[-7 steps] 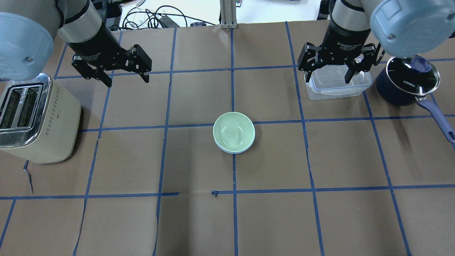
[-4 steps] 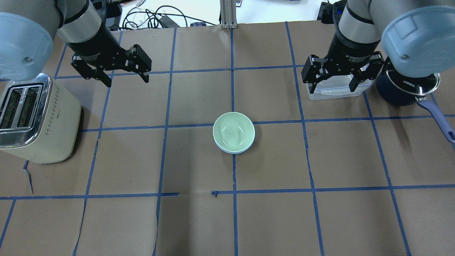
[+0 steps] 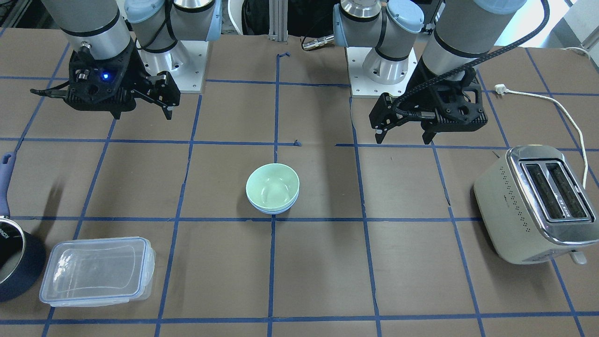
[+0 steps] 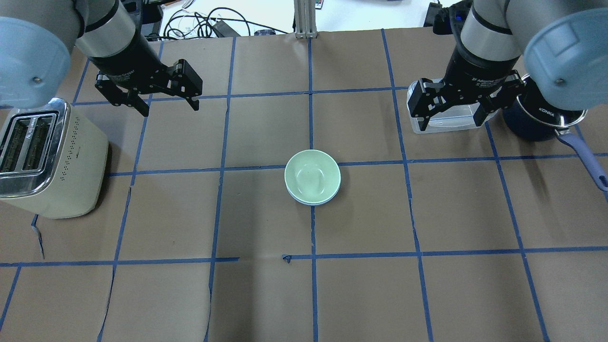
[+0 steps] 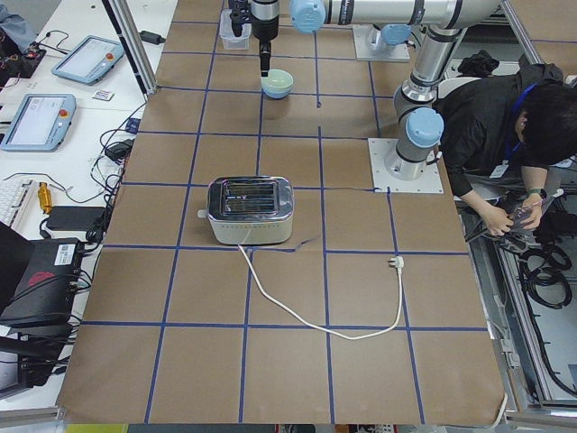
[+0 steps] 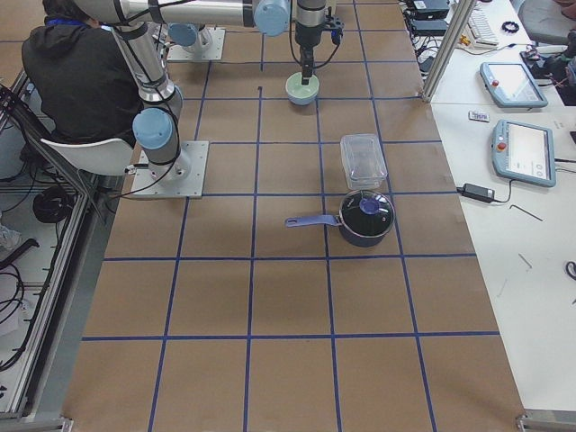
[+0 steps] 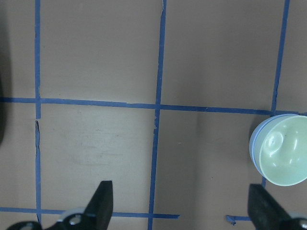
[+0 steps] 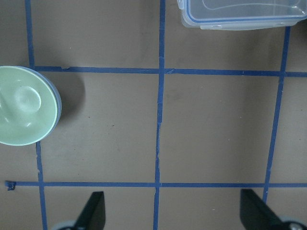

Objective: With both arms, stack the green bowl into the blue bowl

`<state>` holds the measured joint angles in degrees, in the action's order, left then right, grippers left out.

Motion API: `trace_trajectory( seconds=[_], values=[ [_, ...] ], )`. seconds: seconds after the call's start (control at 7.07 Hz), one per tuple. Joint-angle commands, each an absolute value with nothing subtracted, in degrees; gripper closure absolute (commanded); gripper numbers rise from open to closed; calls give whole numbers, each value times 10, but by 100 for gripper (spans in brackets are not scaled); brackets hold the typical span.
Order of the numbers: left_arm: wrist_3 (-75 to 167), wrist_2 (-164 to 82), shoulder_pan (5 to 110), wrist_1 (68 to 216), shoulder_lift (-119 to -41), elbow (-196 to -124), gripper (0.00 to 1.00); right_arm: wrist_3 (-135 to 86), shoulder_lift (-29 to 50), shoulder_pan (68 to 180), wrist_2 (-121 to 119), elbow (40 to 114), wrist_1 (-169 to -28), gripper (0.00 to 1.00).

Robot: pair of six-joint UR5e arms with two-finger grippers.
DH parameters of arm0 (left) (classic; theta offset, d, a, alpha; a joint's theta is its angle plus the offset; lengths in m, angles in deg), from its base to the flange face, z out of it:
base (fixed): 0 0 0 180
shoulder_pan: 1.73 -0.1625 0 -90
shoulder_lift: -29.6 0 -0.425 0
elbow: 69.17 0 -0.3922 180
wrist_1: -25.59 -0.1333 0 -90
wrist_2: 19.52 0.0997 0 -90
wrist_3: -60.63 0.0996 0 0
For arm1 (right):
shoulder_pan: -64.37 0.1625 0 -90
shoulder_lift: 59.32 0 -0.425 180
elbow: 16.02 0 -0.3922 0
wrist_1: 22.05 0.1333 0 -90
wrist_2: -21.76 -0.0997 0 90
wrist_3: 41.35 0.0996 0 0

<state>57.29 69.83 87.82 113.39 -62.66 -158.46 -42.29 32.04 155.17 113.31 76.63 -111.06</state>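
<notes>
The pale green bowl (image 4: 312, 175) sits nested inside the light blue bowl (image 4: 311, 202) at the middle of the table; only the blue bowl's rim shows beneath it. The stack also shows in the front view, green bowl (image 3: 272, 186) over blue bowl (image 3: 273, 210). My left gripper (image 4: 170, 109) is open and empty, raised over the far left of the table. My right gripper (image 4: 451, 124) is open and empty, raised at the right over bare table, on the robot's side of a clear container. The left wrist view shows the green bowl (image 7: 284, 158) at its right edge; the right wrist view shows the green bowl (image 8: 24, 108) at its left edge.
A cream toaster (image 4: 47, 161) stands at the left edge, its cord (image 3: 561, 105) lying behind it. A clear lidded container (image 3: 96, 271) and a dark blue pot (image 4: 541, 118) with a glass lid and long handle stand at the far right. The table is brown paper with blue tape lines.
My right gripper has moved right and a little toward the robot's side, still open above bare table. The left arm and the stacked bowls have not moved.
</notes>
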Motion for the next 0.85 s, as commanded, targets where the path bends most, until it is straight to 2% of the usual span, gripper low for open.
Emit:
trace_trajectory(
  seconds=[0.0, 0.71],
  values=[
    [573, 698, 880, 1135, -626, -1585, 0, -424, 322, 1548, 1131, 762, -1110, 0],
    [574, 703, 881, 1139, -622, -1586, 0, -418, 322, 1547, 1129, 763, -1110, 0]
  ],
)
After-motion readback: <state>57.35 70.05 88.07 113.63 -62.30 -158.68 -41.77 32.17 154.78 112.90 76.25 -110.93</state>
